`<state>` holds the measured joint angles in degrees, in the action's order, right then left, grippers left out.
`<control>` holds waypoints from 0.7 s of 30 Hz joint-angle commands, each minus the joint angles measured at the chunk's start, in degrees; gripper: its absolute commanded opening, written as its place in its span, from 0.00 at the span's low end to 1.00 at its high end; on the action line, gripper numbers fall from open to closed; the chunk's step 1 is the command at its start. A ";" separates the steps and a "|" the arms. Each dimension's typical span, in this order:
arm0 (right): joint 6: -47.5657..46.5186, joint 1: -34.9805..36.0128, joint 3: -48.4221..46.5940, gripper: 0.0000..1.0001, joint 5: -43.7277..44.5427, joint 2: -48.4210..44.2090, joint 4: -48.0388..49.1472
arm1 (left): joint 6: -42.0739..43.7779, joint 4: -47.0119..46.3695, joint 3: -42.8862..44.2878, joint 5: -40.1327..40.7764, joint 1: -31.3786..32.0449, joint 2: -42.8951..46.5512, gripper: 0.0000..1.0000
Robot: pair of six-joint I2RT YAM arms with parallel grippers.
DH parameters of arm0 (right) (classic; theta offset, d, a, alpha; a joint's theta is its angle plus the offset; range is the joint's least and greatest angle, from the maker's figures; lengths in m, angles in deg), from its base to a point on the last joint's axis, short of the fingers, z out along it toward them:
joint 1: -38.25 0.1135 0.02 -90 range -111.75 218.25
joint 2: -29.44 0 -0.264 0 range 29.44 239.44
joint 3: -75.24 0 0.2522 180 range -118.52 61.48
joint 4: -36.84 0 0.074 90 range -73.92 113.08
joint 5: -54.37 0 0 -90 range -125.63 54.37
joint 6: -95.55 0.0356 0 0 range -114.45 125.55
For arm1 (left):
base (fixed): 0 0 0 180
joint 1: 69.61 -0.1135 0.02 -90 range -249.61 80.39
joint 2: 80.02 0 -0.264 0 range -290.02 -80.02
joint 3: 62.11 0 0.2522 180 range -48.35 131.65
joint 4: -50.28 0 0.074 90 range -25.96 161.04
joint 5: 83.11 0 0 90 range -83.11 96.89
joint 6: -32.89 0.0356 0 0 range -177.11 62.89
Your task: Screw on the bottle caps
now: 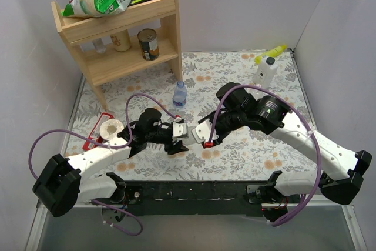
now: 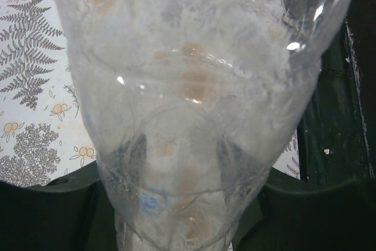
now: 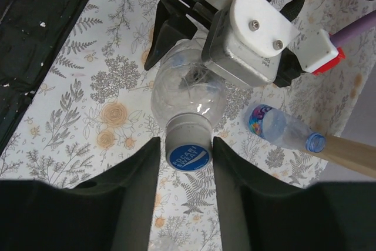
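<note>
A clear bottle (image 1: 185, 133) is held tilted, cap end higher, between my two grippers at the table's near middle. My left gripper (image 1: 177, 140) is shut on its body, which fills the left wrist view (image 2: 194, 86). My right gripper (image 1: 201, 136) has its fingers (image 3: 135, 186) closing on the sides of the bottle's cap (image 3: 188, 156), which is grey-white with a blue top and sits on the neck. A second clear bottle (image 1: 180, 94) with a colourful label and a blue cap (image 3: 315, 142) stands behind; it also shows in the right wrist view (image 3: 282, 127). No loose caps show.
A wooden shelf (image 1: 117, 33) at the back left holds a tin can (image 1: 148, 44) and snack bags. A white bottle with a dark cap stands at the back right. A red frame with a white roll (image 1: 108, 129) lies at the left.
</note>
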<state>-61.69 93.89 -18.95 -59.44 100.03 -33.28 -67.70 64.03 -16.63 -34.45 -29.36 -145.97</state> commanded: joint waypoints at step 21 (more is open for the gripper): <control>52.18 -26.36 -27.26 0.55 -27.33 22.57 3.37 | -16.66 -17.85 1.24 38.73 1.06 -2.08 0.00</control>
<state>-9.45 71.90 -32.56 -75.55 122.28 -24.95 -81.12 51.07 -17.94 -0.64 -27.20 -150.82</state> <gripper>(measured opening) 0.500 0.492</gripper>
